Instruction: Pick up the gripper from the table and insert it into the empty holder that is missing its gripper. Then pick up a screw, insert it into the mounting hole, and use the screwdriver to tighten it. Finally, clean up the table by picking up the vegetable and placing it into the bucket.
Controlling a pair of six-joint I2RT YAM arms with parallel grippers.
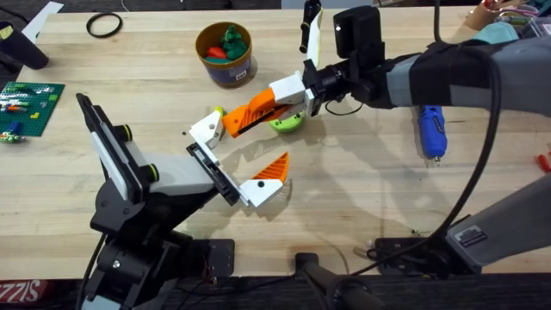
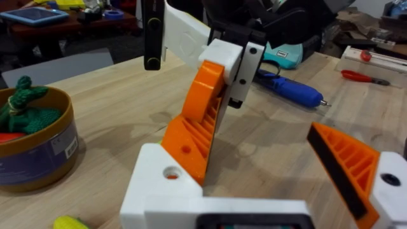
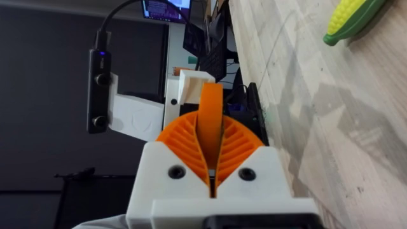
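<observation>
Firmly pressed together, the right gripper [image 1: 261,109] pinches the long orange gripper finger [image 1: 229,121] along its tapered length. The right wrist view shows the thin orange blade [image 3: 210,108] squeezed between the ribbed pads. Its orange base hangs right at the holder, the white block at one end of the flat black bar on the left arm. I cannot yet tell whether it has seated. The short orange wedge [image 1: 274,167] sits at the bar's other end. The left gripper [image 1: 231,191] itself is spread open.

I judge the step in hand to be the insertion. It likely goes best with the finger's orange base lined up with the white block and eased into it. The mounting hole [image 2: 172,172] should end up facing outward, where a screw can reach it.

Room is tight close in. A toy corn cob [image 1: 288,124] lies on the desk [image 1: 362,198] right under the right gripper, so a low retreat could nudge it. The bucket [image 1: 229,72], already holding some vegetables, stands near, beyond the joint. The screwdriver [image 1: 430,131] lies well apart to the right, under the right arm. Toward the front right the desk is open, which is the safer way out.
</observation>
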